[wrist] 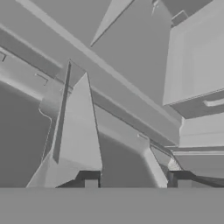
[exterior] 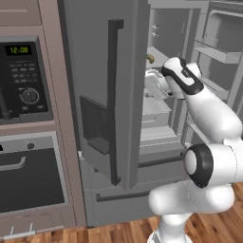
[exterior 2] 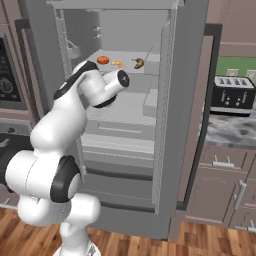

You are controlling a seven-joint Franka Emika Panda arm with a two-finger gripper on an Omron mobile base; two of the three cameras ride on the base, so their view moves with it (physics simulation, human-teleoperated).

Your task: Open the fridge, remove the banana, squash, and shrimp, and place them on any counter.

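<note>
Banana, the small curved yellow fruit with a brown tinge (exterior 2: 138, 63), lies on an upper shelf inside the tall grey French-door fridge (exterior 2: 127, 117), whose two doors both stand open. On the same shelf, to its left, are a small orange item (exterior 2: 117, 63) and a round red-orange one (exterior 2: 103, 60). The white arm's two-finger gripper (wrist: 135, 180) reaches into the fridge at a lower level, so the banana is above it and somewhat to the right. Its two dark fingertips (wrist: 89, 179) stand apart with nothing between them, facing grey shelves. A black toaster (exterior 2: 233, 95) stands on the grey-and-white marbled stone counter (exterior 2: 230, 131) on the right.
</note>
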